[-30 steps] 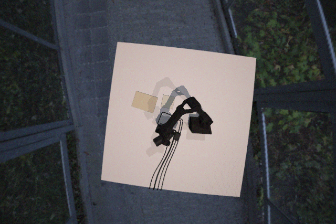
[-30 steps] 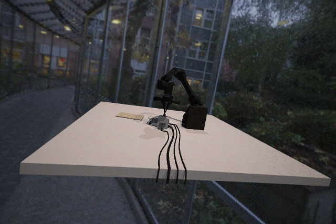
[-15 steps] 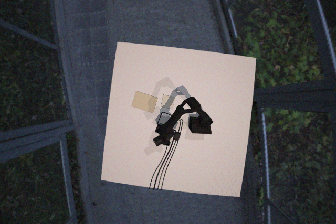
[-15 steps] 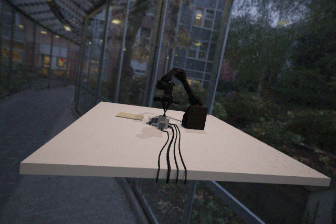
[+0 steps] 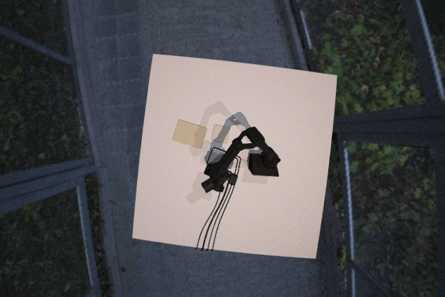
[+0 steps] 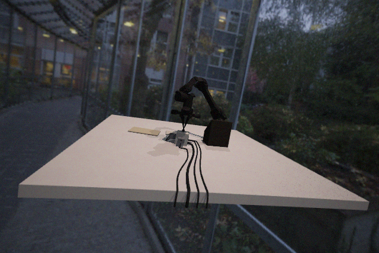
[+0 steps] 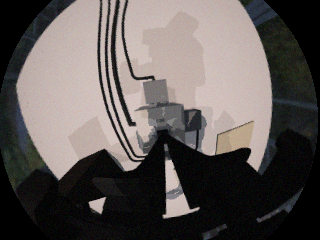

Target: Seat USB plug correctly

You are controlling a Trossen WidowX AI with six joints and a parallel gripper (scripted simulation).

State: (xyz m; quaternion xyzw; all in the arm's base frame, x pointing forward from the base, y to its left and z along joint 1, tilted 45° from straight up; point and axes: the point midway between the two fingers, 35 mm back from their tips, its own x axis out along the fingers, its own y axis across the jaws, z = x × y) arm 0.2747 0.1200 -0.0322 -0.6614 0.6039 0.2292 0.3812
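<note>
The grey power cube point(image 6: 182, 136) stands near the middle of the table, also in the wrist view point(image 7: 163, 119). In the overhead view it is mostly hidden under my arm point(image 5: 216, 158). My gripper point(image 6: 183, 128) points straight down over the cube's top. Its fingers are nearly together and shut on the small USB plug point(image 7: 166, 134) at the top socket. The plug is too small and too shadowed to tell which way round it sits or how deep it is. The gripper also shows in the wrist view point(image 7: 167, 147).
Several black cables point(image 6: 191, 170) run from the cube over the table's front edge point(image 5: 212, 222). A flat tan pad point(image 5: 189, 133) and a smaller one point(image 5: 220, 132) lie behind the cube. My black base box point(image 6: 217, 133) stands to the cube's right.
</note>
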